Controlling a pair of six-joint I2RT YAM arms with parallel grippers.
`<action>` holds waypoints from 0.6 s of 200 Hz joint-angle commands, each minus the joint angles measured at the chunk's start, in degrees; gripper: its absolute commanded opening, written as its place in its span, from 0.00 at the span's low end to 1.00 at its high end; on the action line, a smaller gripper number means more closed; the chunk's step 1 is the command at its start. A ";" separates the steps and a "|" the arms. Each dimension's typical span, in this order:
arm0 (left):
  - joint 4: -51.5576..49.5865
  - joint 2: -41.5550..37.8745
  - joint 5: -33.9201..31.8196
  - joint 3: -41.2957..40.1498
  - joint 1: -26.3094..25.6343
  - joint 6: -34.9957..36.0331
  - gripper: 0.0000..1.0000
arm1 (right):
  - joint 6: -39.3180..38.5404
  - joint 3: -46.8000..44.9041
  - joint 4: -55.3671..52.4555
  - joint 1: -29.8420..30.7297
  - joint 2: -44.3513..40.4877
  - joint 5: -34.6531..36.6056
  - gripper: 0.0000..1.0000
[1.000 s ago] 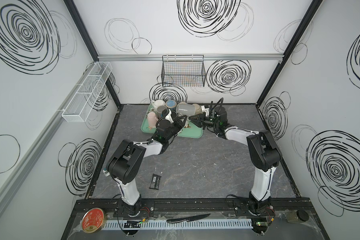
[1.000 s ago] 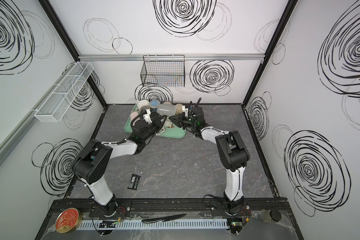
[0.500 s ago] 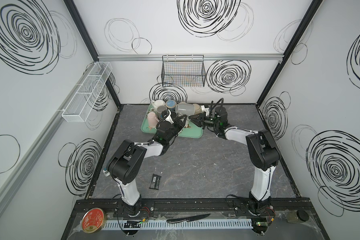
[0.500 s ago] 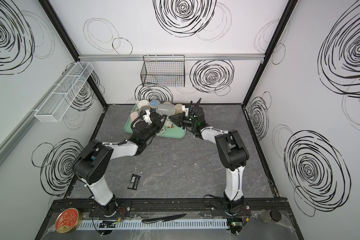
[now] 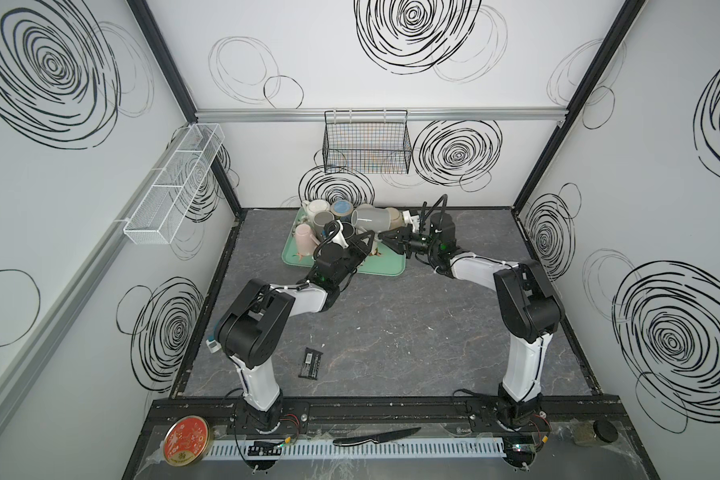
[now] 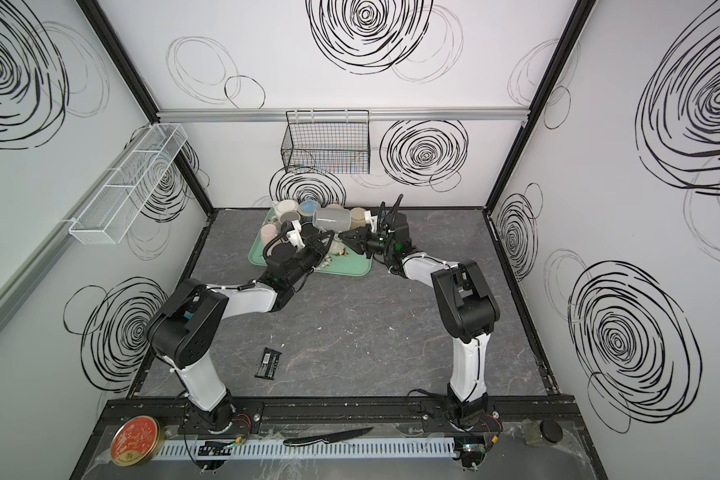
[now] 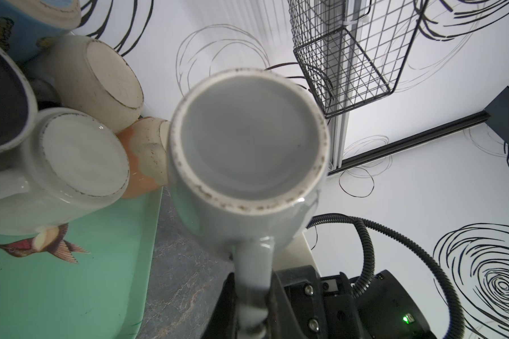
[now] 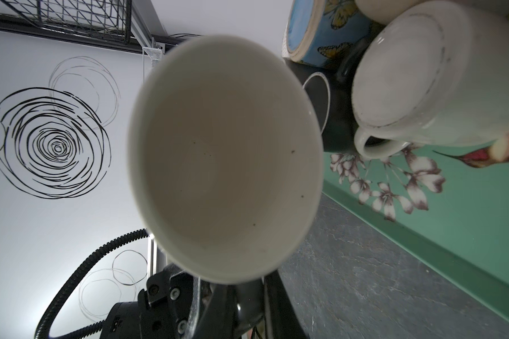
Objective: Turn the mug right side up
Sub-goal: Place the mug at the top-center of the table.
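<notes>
A grey mug (image 5: 368,217) hangs on its side just above the back of the green tray (image 5: 387,270), handle downward. Both grippers meet under it in both top views. My left gripper (image 5: 370,240) comes from the left, my right gripper (image 5: 384,237) from the right. The left wrist view shows the mug's base (image 7: 247,141), and its handle (image 7: 253,273) runs down into my left gripper (image 7: 253,302), which is shut on it. The right wrist view looks into the mug's pale mouth (image 8: 224,158). Below it my right gripper (image 8: 241,308) is shut on the shadowed handle.
Several other mugs crowd the tray's back left: a pink one (image 5: 304,239), a white one (image 7: 71,158), a blue butterfly one (image 8: 321,32) and dark ones. A black wire basket (image 5: 366,145) hangs on the back wall above. A small black packet (image 5: 310,363) lies on the grey table.
Almost nothing differs. Both grippers stay at the mug's handle and the mug hangs in nearly the same place, perhaps slightly further left.
</notes>
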 commanded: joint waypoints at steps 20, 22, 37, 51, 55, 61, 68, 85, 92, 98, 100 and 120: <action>3.84 0.89 8.54 0.55 -3.10 0.74 0.23 | -14.98 1.28 -12.36 0.02 -5.62 7.99 0.00; 3.68 0.87 8.54 0.48 -3.10 0.88 0.24 | -15.38 1.28 -12.68 0.03 -5.78 8.24 0.00; 2.78 0.76 8.88 0.36 -3.10 1.68 0.31 | -18.03 1.45 -15.21 -0.04 -6.36 9.89 0.00; 0.93 0.56 9.63 0.60 -3.05 2.72 0.37 | -19.95 1.94 -17.47 0.02 -6.51 10.92 0.00; 0.33 0.46 9.91 0.63 -3.09 3.02 0.39 | -20.26 2.18 -18.00 -0.02 -6.47 11.05 0.00; -0.47 0.16 10.10 0.63 -3.16 3.69 0.41 | -20.64 2.46 -18.35 -0.01 -6.40 10.81 0.00; -1.47 -0.21 10.25 0.39 -3.19 4.40 0.43 | -20.85 2.67 -18.36 0.03 -6.29 10.38 0.00; -2.46 -1.06 10.47 -0.57 -3.10 5.42 0.47 | -21.61 2.82 -18.64 0.19 -6.29 10.26 0.00; -2.51 -1.29 10.56 -1.13 -2.94 5.51 0.48 | -22.43 2.98 -19.40 0.19 -6.36 10.81 0.00; -2.43 -1.54 10.65 -1.57 -2.79 5.52 0.48 | -23.29 3.24 -20.40 0.29 -6.37 11.39 0.00; -2.37 -1.61 10.65 -1.70 -2.71 5.52 0.48 | -23.72 3.33 -20.71 0.34 -6.34 11.64 0.00; -2.50 -2.26 10.92 -3.07 -2.01 5.71 0.49 | -27.70 4.83 -25.56 0.37 -6.73 14.47 0.00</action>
